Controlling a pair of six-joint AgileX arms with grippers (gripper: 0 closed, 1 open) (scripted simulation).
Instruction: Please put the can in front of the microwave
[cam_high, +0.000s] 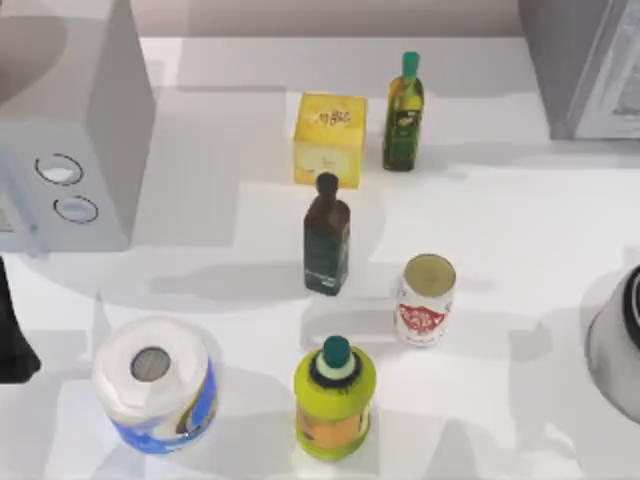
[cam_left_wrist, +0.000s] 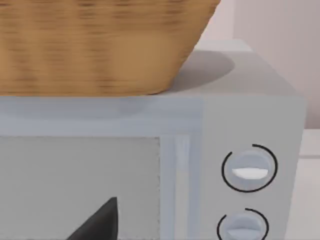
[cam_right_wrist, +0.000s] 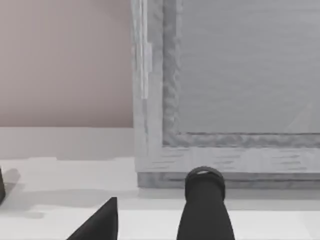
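1. Left edge of the table (cam_high: 520, 230), top view: the left arm (cam_high: 12, 345) is seen as a dark shape, parked just below the microwave
2. The microwave (cam_high: 70, 130) is found at the far left corner, with its two ring-shaped dials (cam_high: 60, 170) on the front panel. In the left wrist view a woven basket (cam_left_wrist: 100, 45) is seen standing on its top
3. A dark part of the left gripper (cam_left_wrist: 102, 222) is seen in the left wrist view, facing the microwave door. Whether it is released or clenched cannot be told
4. A roll of white paper (cam_high: 155, 385) in a blue wrapper is noted near the front left, below the microwave
5. Centre, far to near: a yellow box (cam_high: 330, 138), a dark bottle (cam_high: 327, 238) upright, and a yellow-green jar (cam_high: 334, 400) with a teal cap
6. A green bottle (cam_high: 404, 115) is noted upright just beside the yellow box, on its right
7. The can (cam_high: 426, 300) is recorded upright, right of centre, near the dark bottle and well apart from the microwave; nothing is gripping it
8. A grey appliance (cam_high: 585, 65) with a white-framed door is noted at the far right corner
9. The right arm (cam_high: 620, 340) is parked at the right edge. A dark part of the right gripper (cam_right_wrist: 100, 222) is seen in the right wrist view, facing that appliance; its grip state cannot be told
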